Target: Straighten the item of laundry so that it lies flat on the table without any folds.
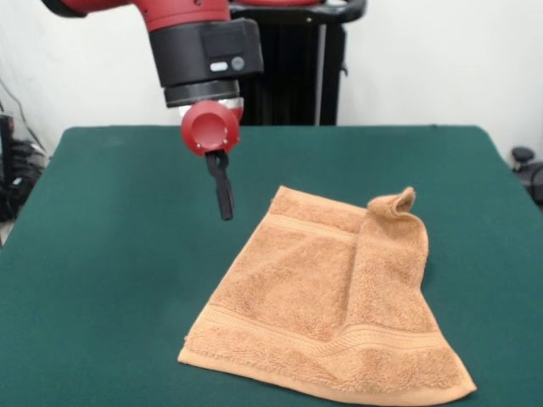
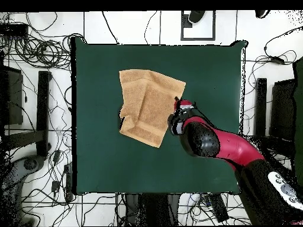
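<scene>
I see the light orange-tan terry-cloth towel (image 1: 327, 318) lying on the dark green felt-covered counter (image 1: 110, 280), toward five o'clock in the front view. Its long axis runs from seven to one o'clock, with the far-right strip folded over and its corner curled up. My black end effector (image 1: 224, 203) hangs empty beside the towel's ten o'clock edge; I cannot tell its opening.

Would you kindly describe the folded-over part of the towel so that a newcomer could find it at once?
Start from the dark green table and find the orange-tan towel lying on it, beside the gripper. In the front view, follow the towel's right side: a strip there is doubled over onto the rest, ending in a curled-up corner. It alone stands up from the cloth.
</scene>
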`<state>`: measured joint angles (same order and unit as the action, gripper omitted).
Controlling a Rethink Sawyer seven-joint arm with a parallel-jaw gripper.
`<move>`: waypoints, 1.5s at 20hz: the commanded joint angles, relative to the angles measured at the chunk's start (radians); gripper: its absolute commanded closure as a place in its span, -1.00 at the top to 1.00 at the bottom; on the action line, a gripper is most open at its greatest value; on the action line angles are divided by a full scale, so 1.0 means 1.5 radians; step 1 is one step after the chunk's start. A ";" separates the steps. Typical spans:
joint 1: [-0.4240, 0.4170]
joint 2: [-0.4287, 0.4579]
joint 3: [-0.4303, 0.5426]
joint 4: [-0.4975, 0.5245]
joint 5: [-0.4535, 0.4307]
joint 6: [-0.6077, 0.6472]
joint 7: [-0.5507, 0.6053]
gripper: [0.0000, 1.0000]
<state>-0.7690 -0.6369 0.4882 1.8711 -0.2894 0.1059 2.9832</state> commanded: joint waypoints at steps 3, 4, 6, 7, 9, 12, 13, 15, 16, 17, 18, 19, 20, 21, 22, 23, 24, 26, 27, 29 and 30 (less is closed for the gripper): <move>0.051 0.031 -0.024 -0.047 0.030 -0.033 0.036 1.00; 0.055 0.031 -0.026 -0.048 0.032 -0.031 0.036 1.00; 0.057 0.029 -0.026 -0.049 0.034 -0.029 0.036 1.00; 0.056 0.029 -0.025 -0.049 0.035 -0.028 0.035 1.00; 0.054 0.024 -0.024 -0.044 0.036 -0.027 0.035 1.00; 0.051 0.018 -0.021 -0.039 0.039 -0.021 0.032 1.00; 0.049 0.017 -0.020 -0.039 0.039 -0.020 0.031 1.00; 0.051 0.013 -0.020 -0.036 0.041 -0.019 0.033 1.00; 0.052 0.010 -0.020 -0.036 0.042 -0.018 0.033 1.00; 0.054 0.012 -0.021 -0.039 0.043 -0.017 0.033 1.00; 0.056 0.013 -0.021 -0.042 0.044 -0.016 0.033 1.00; 0.056 0.014 -0.022 -0.044 0.045 -0.015 0.033 1.00; 0.057 0.013 -0.023 -0.045 0.046 -0.014 0.033 1.00; 0.057 0.013 -0.022 -0.046 0.047 -0.013 0.032 1.00; 0.058 0.011 -0.023 -0.045 0.048 -0.011 0.032 1.00; 0.056 0.009 -0.022 -0.045 0.048 -0.010 0.031 1.00; 0.058 0.008 -0.023 -0.046 0.050 -0.008 0.032 1.00; 0.059 0.006 -0.024 -0.044 0.052 -0.010 0.033 1.00; 0.059 0.005 -0.023 -0.044 0.053 -0.009 0.032 1.00; 0.058 0.003 -0.025 -0.042 0.053 -0.009 0.031 1.00; 0.059 0.002 -0.026 -0.042 0.053 -0.009 0.030 1.00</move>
<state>-0.7298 -0.6204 0.4600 1.8383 -0.2566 0.0819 2.9832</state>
